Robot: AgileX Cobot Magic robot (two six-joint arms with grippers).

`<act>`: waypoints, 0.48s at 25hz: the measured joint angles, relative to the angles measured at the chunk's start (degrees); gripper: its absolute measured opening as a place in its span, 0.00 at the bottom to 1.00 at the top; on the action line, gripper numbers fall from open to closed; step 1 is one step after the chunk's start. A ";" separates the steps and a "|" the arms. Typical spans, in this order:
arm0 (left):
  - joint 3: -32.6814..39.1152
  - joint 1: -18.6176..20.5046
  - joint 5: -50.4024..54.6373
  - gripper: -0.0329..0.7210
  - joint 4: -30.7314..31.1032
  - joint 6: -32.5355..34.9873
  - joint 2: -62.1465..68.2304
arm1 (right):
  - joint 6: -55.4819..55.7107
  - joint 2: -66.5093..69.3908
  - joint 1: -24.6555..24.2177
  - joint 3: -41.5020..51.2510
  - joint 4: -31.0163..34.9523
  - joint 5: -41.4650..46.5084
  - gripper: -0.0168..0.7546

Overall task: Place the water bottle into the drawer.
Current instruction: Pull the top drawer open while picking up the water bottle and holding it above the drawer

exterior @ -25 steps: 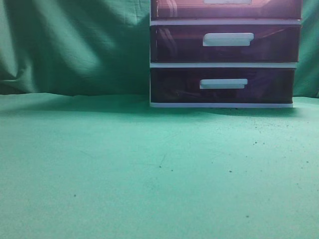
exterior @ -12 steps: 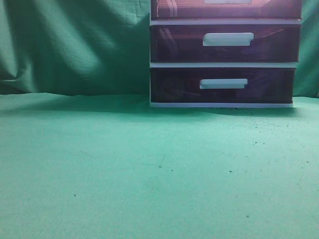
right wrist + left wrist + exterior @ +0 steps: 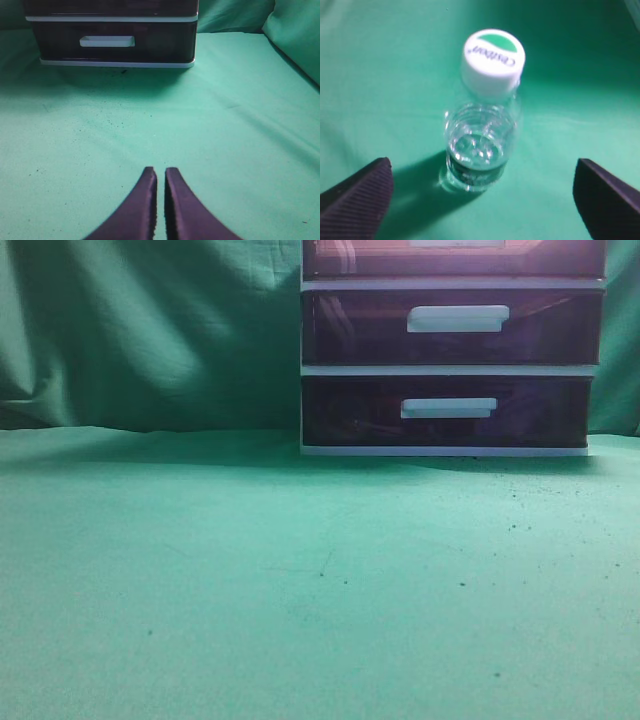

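Note:
A small clear water bottle (image 3: 482, 130) with a white and green cap stands upright on the green cloth in the left wrist view. My left gripper (image 3: 482, 187) is open wide above it, one finger at each lower corner, touching nothing. The bottle does not show in the exterior view. The drawer (image 3: 455, 258), the topmost one with a dark purple front, is cut off by the top edge of the exterior view and looks closed. My right gripper (image 3: 160, 172) is shut and empty, low over the cloth, facing the drawer unit (image 3: 112, 35). Neither gripper shows in the exterior view.
The white-framed unit stands at the back right of the green cloth (image 3: 300, 580). Its middle drawer (image 3: 455, 325) and bottom drawer (image 3: 447, 412) are closed, each with a white bar handle. A green cloth backdrop (image 3: 150, 330) hangs behind.

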 joint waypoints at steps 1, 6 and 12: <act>-0.70 0.00 -0.98 0.88 0.00 0.00 1.81 | 0.00 0.00 0.00 0.00 0.00 0.00 0.08; -3.55 0.00 -8.06 0.88 0.00 0.08 11.34 | 0.00 0.00 0.00 0.00 0.00 0.00 0.08; -5.81 0.00 -14.24 0.88 0.00 0.22 19.95 | 0.00 0.00 0.00 0.00 0.00 0.00 0.08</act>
